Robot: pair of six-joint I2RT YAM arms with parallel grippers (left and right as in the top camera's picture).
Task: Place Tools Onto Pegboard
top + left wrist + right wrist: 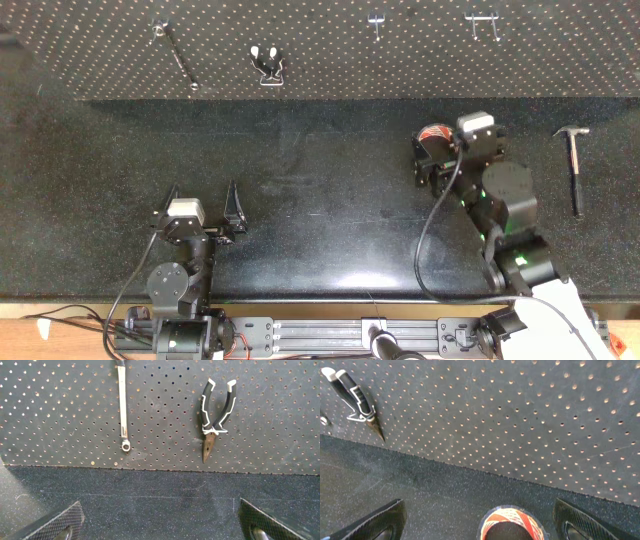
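Hanging on the pegboard (330,60): a wrench (178,58) at the left and pliers (267,62) just to its right. Two metal hooks (376,20) sit farther right along the board's top. The top view shows the wrench slanted. The left wrist view shows it straight down with the ring end lowest. It shows the pliers handles up and nose down, tip just above where the board meets the desk (320,200).

A hammer (573,170) lies flat on the desk at far right, head toward the board, well apart from both arms. The top view gives this, the wrist views don't.

The left gripper (203,200) is low at the left near its base, facing the board, jaws wide apart with bare desk between them.

The right gripper (477,507) is right of centre, close to the board. The right wrist view shows its jaws apart with a red-striped roll (509,522) on the desk between them, a gap on each side and no contact visible. In the top view the roll is partly covered by the wrist. The same wrist view catches the pliers off at the edge of the board and a long run of bare holes.
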